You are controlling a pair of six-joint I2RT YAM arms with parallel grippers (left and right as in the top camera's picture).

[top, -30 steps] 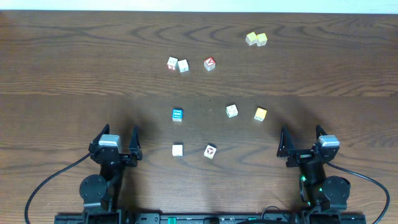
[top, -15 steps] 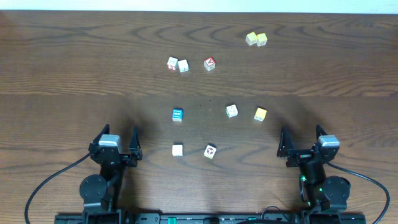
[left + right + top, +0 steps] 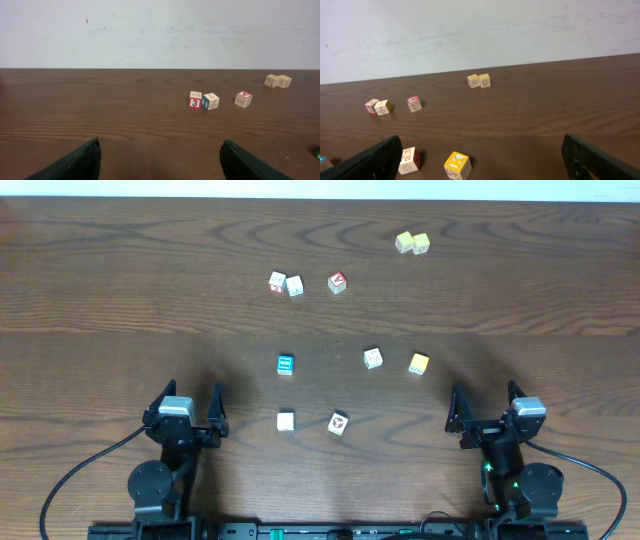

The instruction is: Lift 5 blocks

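Now, far left: the left fingers [image 3: 216, 408] stand spread wide, gripping nothing, well above the wooden surface [image 3: 100, 300]. Moving right, the blue block [image 3: 285, 364] sits mid-surface, with the white block [image 3: 285, 421] straight in front of it, nearer the arms. Beside that one lies the red-and-black marked block [image 3: 338, 422]. Further right come the cream block [image 3: 372, 358] and the yellow block [image 3: 418, 364], near each other but apart. Far right, the right fingers [image 3: 453, 408] are released too, empty.

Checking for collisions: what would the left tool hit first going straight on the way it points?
Probably nothing: ahead of the left tool lies only bare table up to its far edge. The white block, the nearest one, sits off to its right.
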